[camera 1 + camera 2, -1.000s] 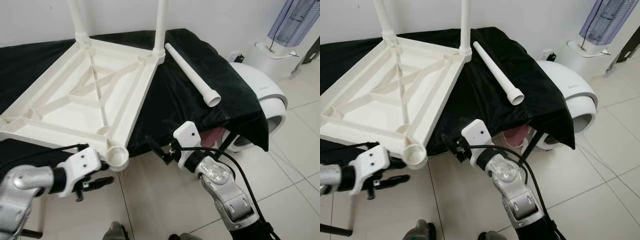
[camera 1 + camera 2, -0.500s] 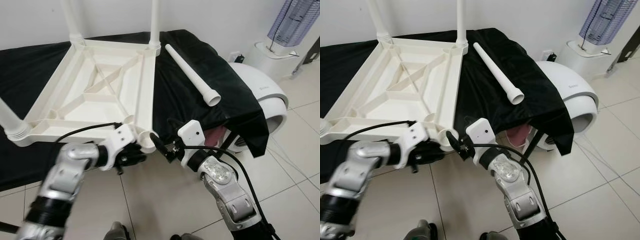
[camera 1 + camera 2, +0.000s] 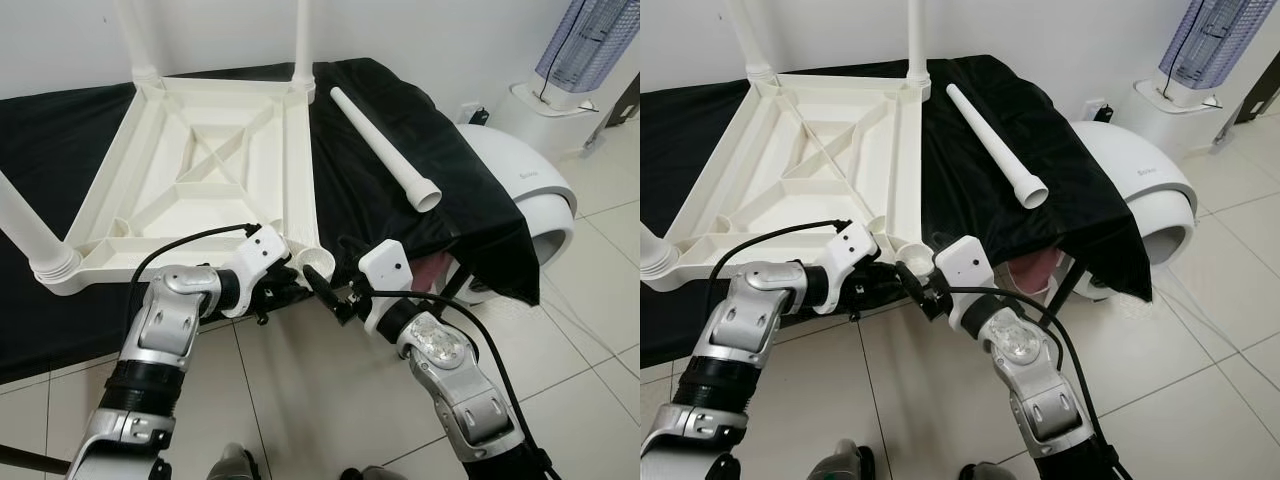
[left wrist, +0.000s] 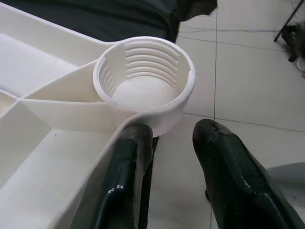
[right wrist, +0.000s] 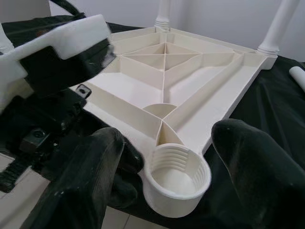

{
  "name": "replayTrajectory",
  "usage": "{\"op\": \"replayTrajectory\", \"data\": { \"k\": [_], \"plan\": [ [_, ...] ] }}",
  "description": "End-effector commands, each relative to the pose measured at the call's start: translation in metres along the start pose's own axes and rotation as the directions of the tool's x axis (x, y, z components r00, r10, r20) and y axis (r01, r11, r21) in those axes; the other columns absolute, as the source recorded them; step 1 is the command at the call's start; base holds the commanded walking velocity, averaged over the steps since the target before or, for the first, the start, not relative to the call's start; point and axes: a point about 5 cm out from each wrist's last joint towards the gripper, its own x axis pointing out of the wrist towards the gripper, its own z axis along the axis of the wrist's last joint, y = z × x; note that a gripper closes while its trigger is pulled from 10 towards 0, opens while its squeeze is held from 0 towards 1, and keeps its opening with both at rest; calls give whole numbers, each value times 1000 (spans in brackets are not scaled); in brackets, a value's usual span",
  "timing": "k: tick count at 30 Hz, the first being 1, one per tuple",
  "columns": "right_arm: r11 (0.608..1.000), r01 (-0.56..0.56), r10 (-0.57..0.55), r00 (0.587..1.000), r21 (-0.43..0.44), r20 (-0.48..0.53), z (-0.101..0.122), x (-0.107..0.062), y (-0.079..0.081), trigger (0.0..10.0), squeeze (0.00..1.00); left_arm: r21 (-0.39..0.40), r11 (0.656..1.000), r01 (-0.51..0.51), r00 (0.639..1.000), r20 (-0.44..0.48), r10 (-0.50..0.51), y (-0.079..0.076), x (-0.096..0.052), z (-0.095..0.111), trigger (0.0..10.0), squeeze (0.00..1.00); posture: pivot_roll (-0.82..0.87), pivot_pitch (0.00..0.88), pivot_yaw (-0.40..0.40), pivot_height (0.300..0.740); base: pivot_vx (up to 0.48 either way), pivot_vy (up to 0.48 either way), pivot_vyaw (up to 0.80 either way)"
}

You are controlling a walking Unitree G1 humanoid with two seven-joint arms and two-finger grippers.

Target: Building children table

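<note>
A white plastic table (image 3: 300, 180) lies upside down on a black cloth (image 3: 370, 210). Three legs stand in its corners. The near right corner has an empty threaded socket (image 3: 318, 262), also clear in the left wrist view as the socket (image 4: 145, 81). A loose white leg (image 3: 385, 150) lies on the cloth to the right. My left gripper (image 3: 280, 293) is at the table's near edge just below the socket, open, with one finger (image 4: 126, 181) under the rim. My right gripper (image 3: 325, 290) is open, its fingers spread on either side of the socket (image 5: 176, 176).
A rounded white appliance (image 3: 530, 190) stands on the tiled floor (image 3: 580, 330) to the right, with a tall white heater (image 3: 590, 45) behind it. The black cloth hangs over the edge near my right arm. A white wall runs behind the table.
The table has turned, its empty socket corner swinging right and away. My left gripper moved across to that corner. The socket came closer to the right gripper.
</note>
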Motion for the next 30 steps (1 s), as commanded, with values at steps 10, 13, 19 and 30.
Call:
{"op": "replayTrajectory", "data": {
  "k": [10, 13, 19, 30],
  "plan": [
    [1000, 11, -11, 1000, -1, -8, -1, 1, 0, 10000, 0, -31, 405, -914, 406, -40, 913, 73, -34, 4, 10000, 0, 52, 116, -26, 740, 0, 0, 0],
    [1000, 15, -15, 1000, -3, -11, -2, 0, 0, 10000, 0, -53, 424, -904, 425, -20, 905, 73, -36, 6, 10000, 0, 48, 114, -22, 740, 0, 0, 0],
    [1000, 25, -25, 999, -19, -42, -8, -5, -1, 10000, 0, -60, 762, -645, 738, 209, 642, 43, -35, 27, 10000, 0, 47, 111, -18, 740, 0, 0, 0],
    [994, 85, -88, 995, -63, -46, -11, -3, -9, 10000, 0, -137, 843, -520, 778, 330, 534, 13, -63, 31, 10000, 0, 78, 99, -46, 740, 0, 0, 0]
  ]
}}
